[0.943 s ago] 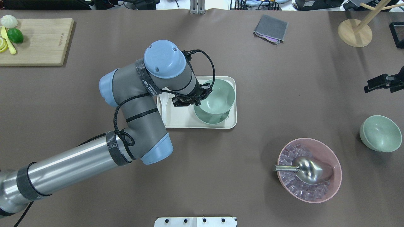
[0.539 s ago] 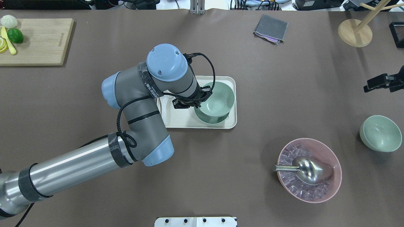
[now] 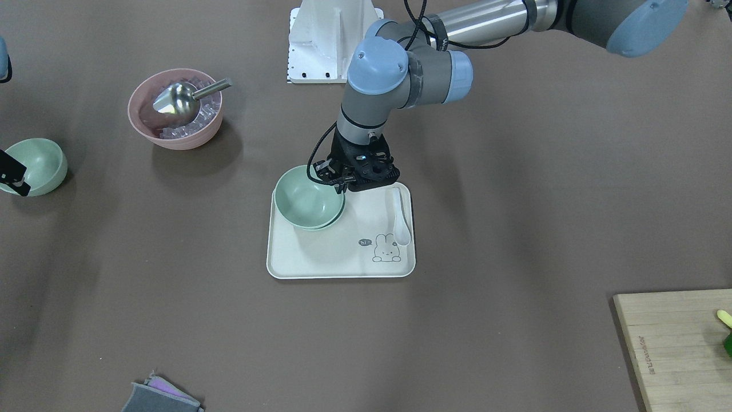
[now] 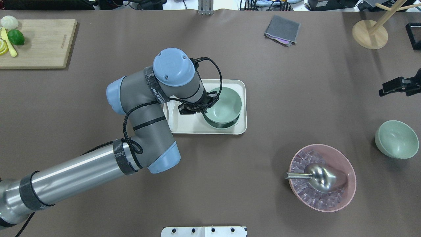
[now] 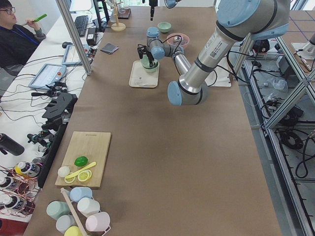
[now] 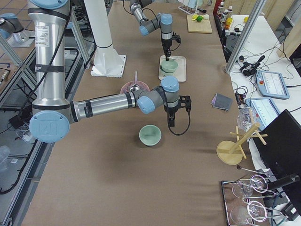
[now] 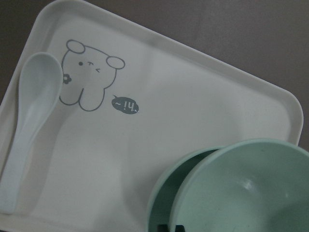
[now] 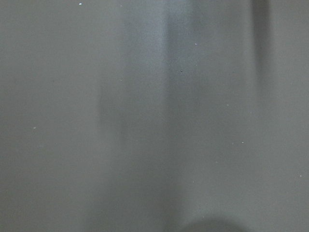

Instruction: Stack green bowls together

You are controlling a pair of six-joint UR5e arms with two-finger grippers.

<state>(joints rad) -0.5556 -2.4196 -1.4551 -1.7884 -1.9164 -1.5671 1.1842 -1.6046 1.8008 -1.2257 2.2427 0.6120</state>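
Observation:
My left gripper (image 4: 205, 107) is shut on the near rim of a pale green bowl (image 4: 225, 105) and holds it slightly off-centre inside a second green bowl (image 4: 219, 124) that stands on the cream tray (image 4: 187, 125). The left wrist view shows the held bowl (image 7: 241, 193) overlapping the lower one (image 7: 161, 203). In the front view the pair (image 3: 306, 200) sits at the tray's corner. The third green bowl (image 4: 396, 139) stands alone at the far right. My right gripper (image 4: 393, 87) hovers beyond it, holding nothing; I cannot tell whether it is open.
A pink bowl (image 4: 351, 184) with ice and a metal scoop (image 4: 324, 177) stands left of the lone bowl. A white spoon (image 3: 400, 220) lies on the tray. A cutting board (image 4: 42, 42), a grey cloth (image 4: 282, 29) and a wooden stand (image 4: 370, 34) line the far edge.
My left gripper has lowered the held green bowl into the bowl on the tray; it now sits deeper and more level. The right arm has not moved.

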